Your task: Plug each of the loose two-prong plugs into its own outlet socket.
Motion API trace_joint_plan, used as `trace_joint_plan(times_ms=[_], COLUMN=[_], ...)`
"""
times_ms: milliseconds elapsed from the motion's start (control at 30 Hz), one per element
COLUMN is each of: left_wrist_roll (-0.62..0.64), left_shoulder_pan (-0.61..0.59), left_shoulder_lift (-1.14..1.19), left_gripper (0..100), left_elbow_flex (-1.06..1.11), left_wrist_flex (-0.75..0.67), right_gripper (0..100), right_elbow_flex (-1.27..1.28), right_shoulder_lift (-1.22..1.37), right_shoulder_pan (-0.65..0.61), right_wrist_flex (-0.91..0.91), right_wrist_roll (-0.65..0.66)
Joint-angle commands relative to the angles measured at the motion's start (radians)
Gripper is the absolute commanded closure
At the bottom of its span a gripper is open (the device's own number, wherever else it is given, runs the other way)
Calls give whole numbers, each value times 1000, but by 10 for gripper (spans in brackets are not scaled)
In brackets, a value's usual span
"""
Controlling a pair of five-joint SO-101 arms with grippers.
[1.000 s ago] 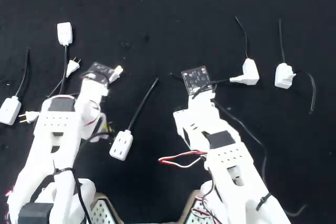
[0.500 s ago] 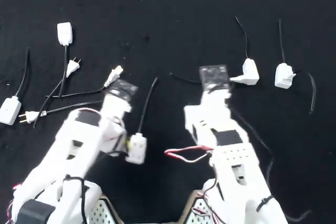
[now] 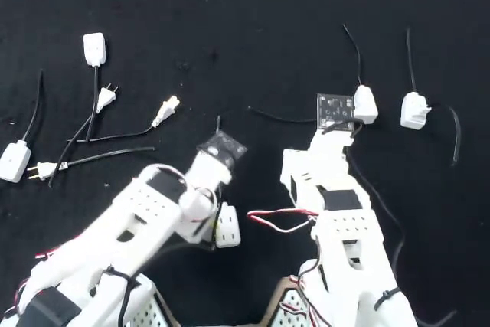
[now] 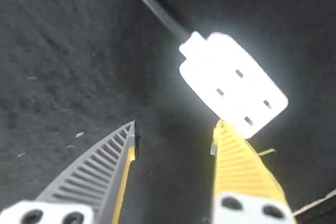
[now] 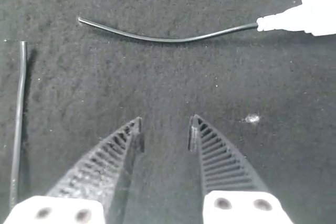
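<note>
— Your left arm has swung away from the cream two-prong plug [image 3: 165, 109] on the left and toward the middle. The white four-slot outlet block [image 3: 228, 231] on its black cord has slid along with it. Your right arm has shifted right, toward the white socket piece [image 3: 365, 103].

— So what's gripped?

— Nothing. Your left gripper [image 4: 175, 129] is spread wide over the black cloth [image 4: 68, 51], and the block lies just past its yellow finger [image 4: 233, 156]. Your right gripper [image 5: 166, 124] gapes over bare cloth, near a thin black cable [image 5: 168, 39].

— Where can it go wrong?

— On the left, I'd judge you may shove the block along instead of clasping it. Its cord seems to pass under your arm and could snag. The loose plugs lie well apart from that block, none plugged in yet. On the right, closing now would catch nothing.
</note>
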Motion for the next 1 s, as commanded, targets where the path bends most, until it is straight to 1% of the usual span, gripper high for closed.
trace_joint_plan(times_ms=[0,33,100,467,533,667,967], left_wrist_roll=[12,12,12,21,46,135,315], left_shoulder_pan=[-125,-159,-179,-156,-154,-134,-134], left_shoulder_lift=[-5,0,21,365,397,399,413], left_gripper=[760,760,760,760,760,760,759], left_elbow_flex=[-199,-222,-225,-246,-246,-271,-331], left_wrist_flex=[57,41,-35,-344,-387,-397,-402], right_gripper=[861,861,861,861,861,861,861], right_elbow_flex=[-30,-30,-30,-30,-30,-30,-30], right_shoulder_lift=[-33,-33,-33,-33,-33,-33,-33], right_shoulder_pan=[12,12,12,12,9,8,8], right_wrist_flex=[-21,-21,-21,-21,-21,-21,-21], right_wrist_roll=[-8,-8,-8,-6,-5,-6,-6])
